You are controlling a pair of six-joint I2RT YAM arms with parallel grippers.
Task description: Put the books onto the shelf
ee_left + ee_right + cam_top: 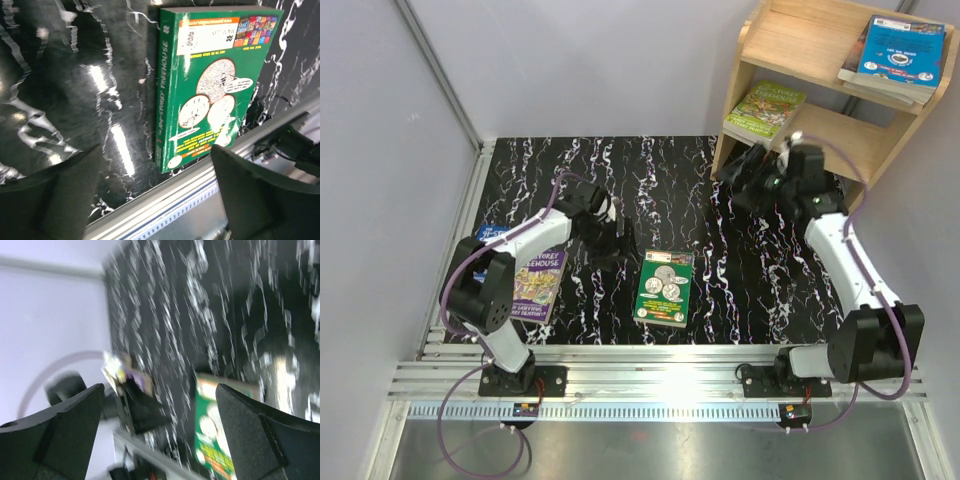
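Green paperback (pixel 665 287) lies flat by the near edge of the bench (pixel 720 210). The left tool (pixel 608 245) hangs released beside it, and the right tool (pixel 752 176) is released at the shelf (pixel 800 35). Pickup looks next: straddle an edge, then clench.

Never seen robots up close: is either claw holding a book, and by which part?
Neither. The left gripper and the right gripper are both open with nothing between their fingers; the green book lies flat on the table, ungripped.
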